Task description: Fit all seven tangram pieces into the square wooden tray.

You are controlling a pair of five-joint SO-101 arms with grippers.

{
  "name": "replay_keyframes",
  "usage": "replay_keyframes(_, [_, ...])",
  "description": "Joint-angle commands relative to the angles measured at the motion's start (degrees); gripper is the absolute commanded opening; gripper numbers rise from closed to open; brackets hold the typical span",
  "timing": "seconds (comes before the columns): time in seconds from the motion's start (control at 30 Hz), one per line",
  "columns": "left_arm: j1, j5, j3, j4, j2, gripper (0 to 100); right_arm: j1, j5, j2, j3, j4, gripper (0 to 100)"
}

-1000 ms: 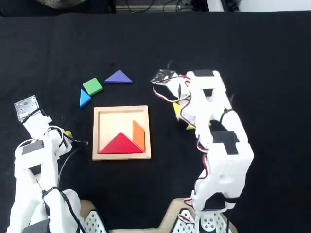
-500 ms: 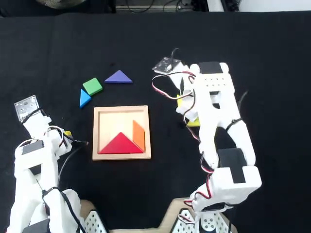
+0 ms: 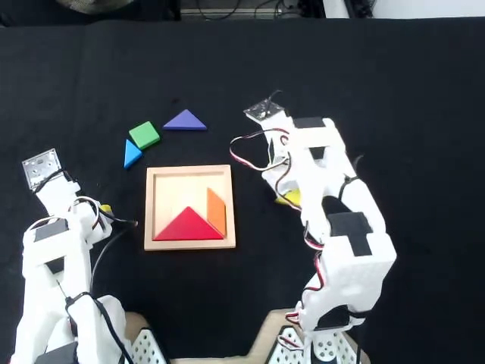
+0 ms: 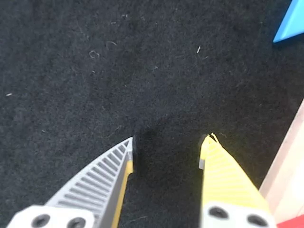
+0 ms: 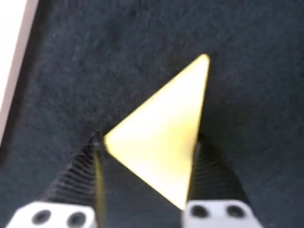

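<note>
Your right tool (image 5: 148,139) is opening around the yellow triangle (image 5: 166,128) between its fingers, over the black tabletop (image 3: 424,114) just right of the square wooden tray (image 3: 189,170). The tray holds a red triangle (image 3: 188,224) and an orange piece (image 3: 217,211). Your left tool (image 4: 166,142) hangs spread beside the tray's left edge, while the blue triangle (image 3: 131,154), green square (image 3: 144,135) and purple triangle (image 3: 184,120) lie beyond its far side.
</note>
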Motion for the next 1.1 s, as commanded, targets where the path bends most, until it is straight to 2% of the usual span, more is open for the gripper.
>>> replay_keyframes(0.0, [0.66, 0.18, -2.42, 0.09, -0.97, 23, -0.79, 0.7, -0.57, -3.12, 1.32, 24.8])
replay_keyframes(0.17, [0.66, 0.18, -2.42, 0.09, -0.97, 23, -2.29, 3.87, -5.93, -4.7, 6.59, 25.7])
replay_keyframes(0.47, [0.66, 0.18, -2.42, 0.09, -0.97, 23, -2.37, 4.4, -12.35, -0.31, 6.51, 26.4])
replay_keyframes(0.63, [0.66, 0.18, -2.42, 0.09, -0.97, 23, -3.96, 6.95, -8.57, 1.54, 6.51, 38.6])
replay_keyframes(0.77, [0.66, 0.18, -2.42, 0.09, -0.97, 23, -4.75, 14.15, -4.88, 0.92, 6.42, 33.2])
replay_keyframes(0.9, [0.66, 0.18, -2.42, 0.09, -0.97, 23, -4.57, 14.24, -3.82, -2.77, 9.49, 28.0])
replay_keyframes(1.07, [0.66, 0.18, -2.42, 0.09, -0.97, 23, -5.36, 14.24, -6.2, -4.18, 13.63, 27.6])
